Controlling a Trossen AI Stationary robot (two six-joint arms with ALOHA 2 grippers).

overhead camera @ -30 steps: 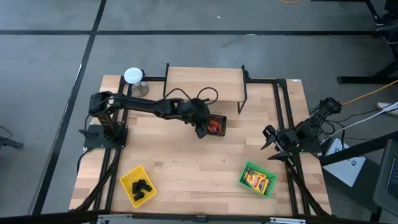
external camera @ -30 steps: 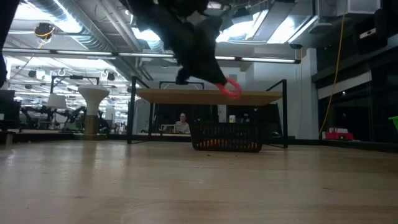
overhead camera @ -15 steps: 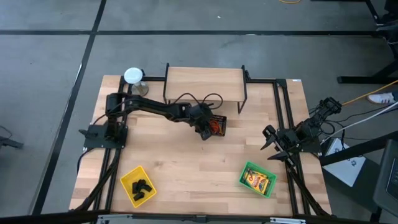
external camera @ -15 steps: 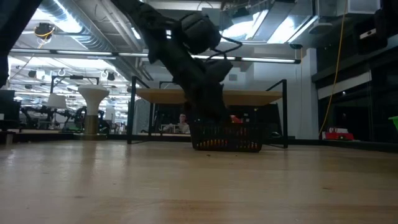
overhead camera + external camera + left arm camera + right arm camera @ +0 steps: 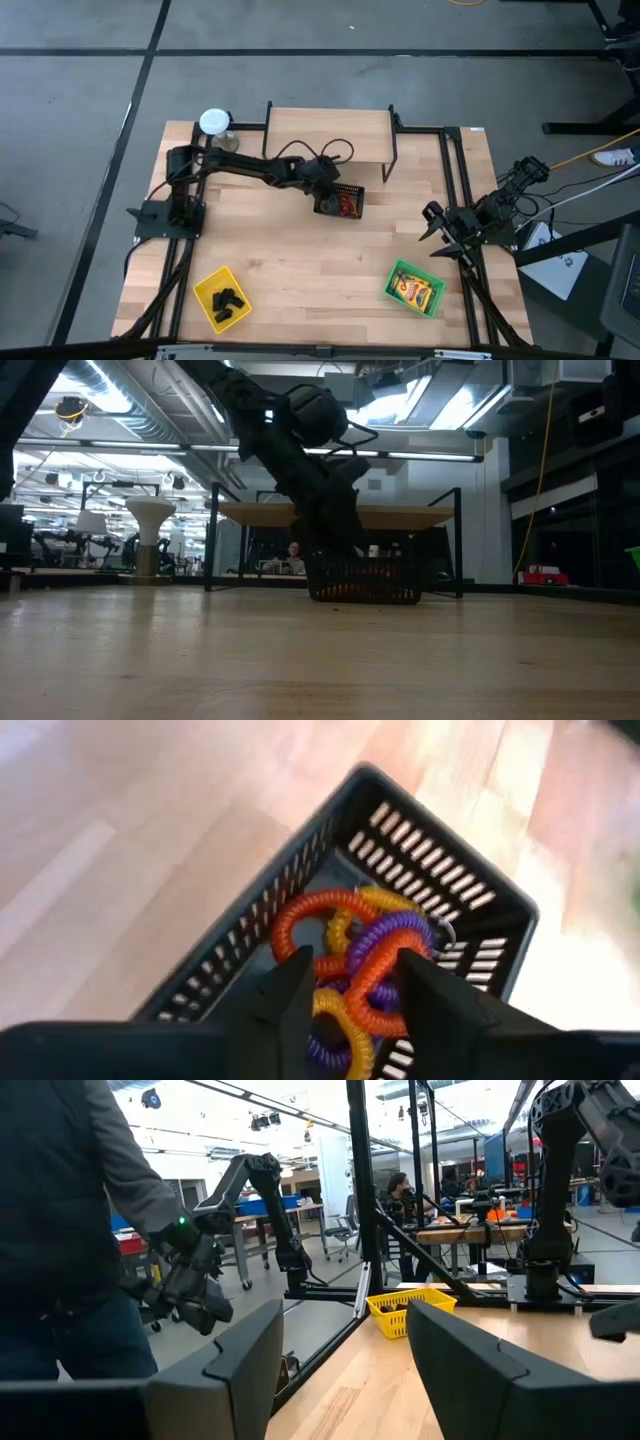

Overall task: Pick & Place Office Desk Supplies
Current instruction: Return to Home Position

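Rings (image 5: 365, 955) lie in the black basket (image 5: 430, 870) near the table's (image 5: 300, 270) middle, the last just dropped by the left end effector (image 5: 352, 982), still opening and empty above; sorting looks finished, right end effector (image 5: 432, 225) idle, wide, at the right edge.

Grey floor (image 5: 80, 120) surrounds the wooden table (image 5: 300, 262) under ceiling lights (image 5: 100, 398).

from above, my left gripper (image 5: 322, 204) covers one end of the black basket (image 5: 354, 192); the rings (image 5: 343, 206) inside read only as an orange smear. the black clips (image 5: 228, 298) in the yellow tray (image 5: 205, 287) are too small for me to count.
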